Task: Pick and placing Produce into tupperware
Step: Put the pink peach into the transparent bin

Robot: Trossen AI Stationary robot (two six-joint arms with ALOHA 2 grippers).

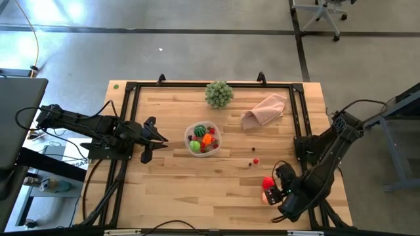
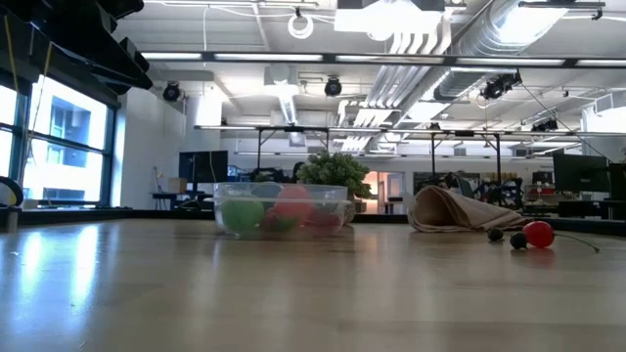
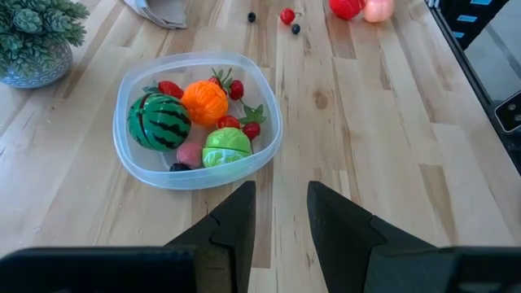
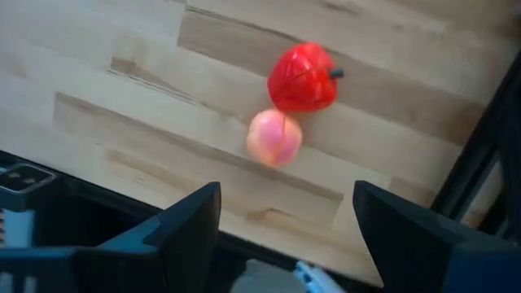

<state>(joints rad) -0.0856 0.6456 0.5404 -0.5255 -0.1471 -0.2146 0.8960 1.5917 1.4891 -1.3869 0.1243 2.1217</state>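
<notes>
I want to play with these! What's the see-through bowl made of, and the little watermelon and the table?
The clear container looks like thin, glossy plastic: you can see the fruit through its wall. The toy watermelon seems to be hard, shiny plastic, since light glints off its striped skin. The table looks like smooth, pale wood made of joined planks, with grain lines and a knot showing.

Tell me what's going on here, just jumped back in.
The tub mid-table already holds a striped melon, an orange, a green piece and more. The right gripper, jaws open, hangs over a red fruit and a peach near the table's right front edge, holding neither. The left gripper waits empty beside the tub, jaws narrowly apart.
</notes>
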